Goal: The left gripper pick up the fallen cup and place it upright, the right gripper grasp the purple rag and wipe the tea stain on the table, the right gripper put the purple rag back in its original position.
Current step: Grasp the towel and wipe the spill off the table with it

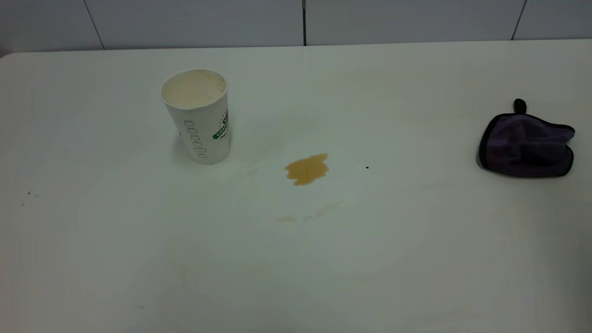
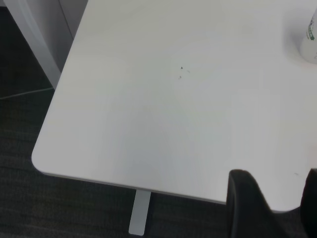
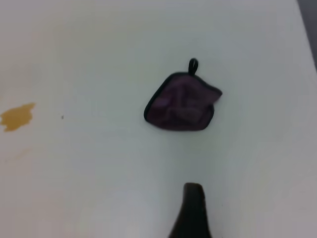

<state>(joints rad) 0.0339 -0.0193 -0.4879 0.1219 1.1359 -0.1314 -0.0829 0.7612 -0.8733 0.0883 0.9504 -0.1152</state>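
The cup stands upright on the table, left of centre, mouth up, with the green logo on its side. Its edge also shows in the left wrist view. The tea stain is an amber puddle near the table's middle, with faint brown smears in front of it. The purple rag lies bunched at the far right, loop tab toward the back. My left gripper is open and empty over the table's corner, far from the cup. My right gripper hangs above the table, short of the rag, with the stain off to its side.
Neither gripper shows in the exterior view. A grey panelled wall runs behind the table's back edge. In the left wrist view the table's rounded corner sits over dark floor, with a white table leg below it. Tiny dark specks dot the tabletop.
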